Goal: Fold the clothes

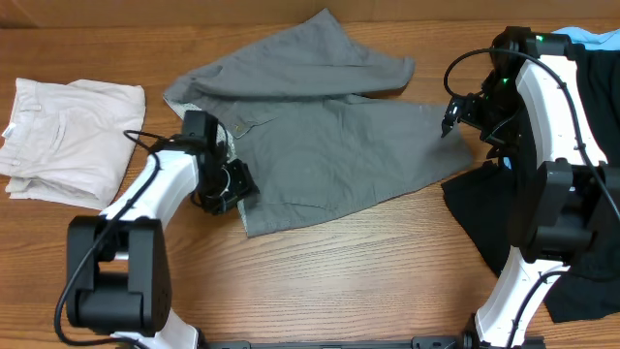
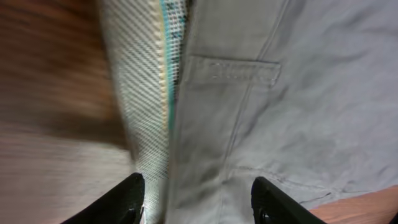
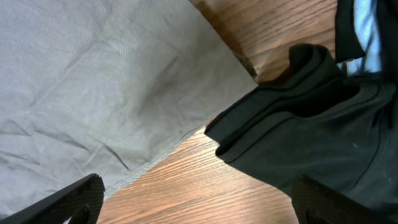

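Observation:
Grey cotton shorts [image 1: 320, 145] lie spread in the middle of the table, one leg folded across the top. My left gripper [image 1: 228, 184] is open at their left waist edge. In the left wrist view the fingers [image 2: 196, 202] straddle the grey cloth [image 2: 292, 106] and the pale speckled waistband lining [image 2: 140, 93]. My right gripper [image 1: 453, 118] is open above the shorts' right hem. In the right wrist view its fingers [image 3: 199, 202] hover over bare wood between the grey hem [image 3: 93, 93] and a black garment [image 3: 323, 124].
Folded cream-white shorts [image 1: 68, 141] lie at the far left. Black garments [image 1: 494, 208] are piled at the right under the right arm, with a light blue cloth [image 1: 591, 37] at the top right corner. Bare wood runs along the table front.

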